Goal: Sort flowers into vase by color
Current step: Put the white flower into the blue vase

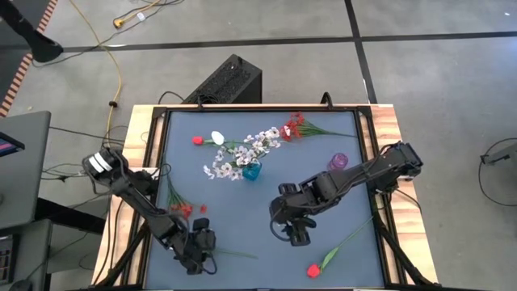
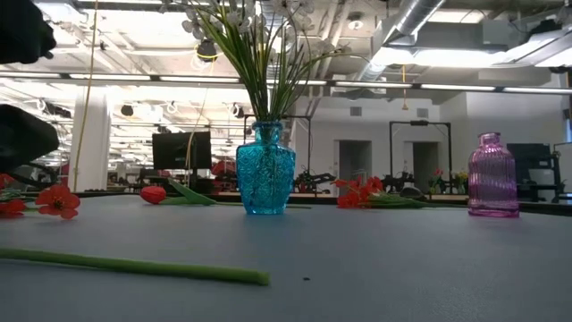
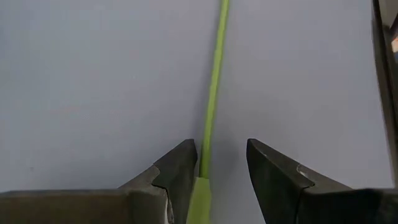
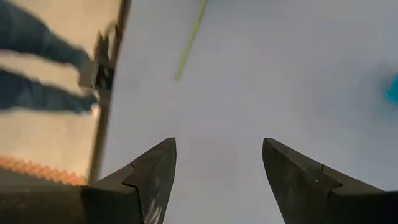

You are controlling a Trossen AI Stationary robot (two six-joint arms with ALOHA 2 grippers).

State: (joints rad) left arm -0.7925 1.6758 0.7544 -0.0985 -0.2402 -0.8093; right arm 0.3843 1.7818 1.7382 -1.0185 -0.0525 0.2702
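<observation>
Left gripper (image 3: 221,165), lower left of the high view: jaws spread, straddling a green stem (image 3: 213,87) flat on the table (image 3: 93,93). Centre it before you pinch. Right gripper (image 4: 217,171) waits mid-table, spread, empty.

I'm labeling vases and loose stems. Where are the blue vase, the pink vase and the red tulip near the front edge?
blue vase (image 2: 265,179): low view, body.
pink vase (image 2: 492,179): low view, body.
red tulip (image 1: 313,270): high view, head.

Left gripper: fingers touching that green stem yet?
Cannot tell. In the left wrist view the green stem runs between the left gripper's open fingers, close against one finger, but no plain gap or contact shows.
</observation>
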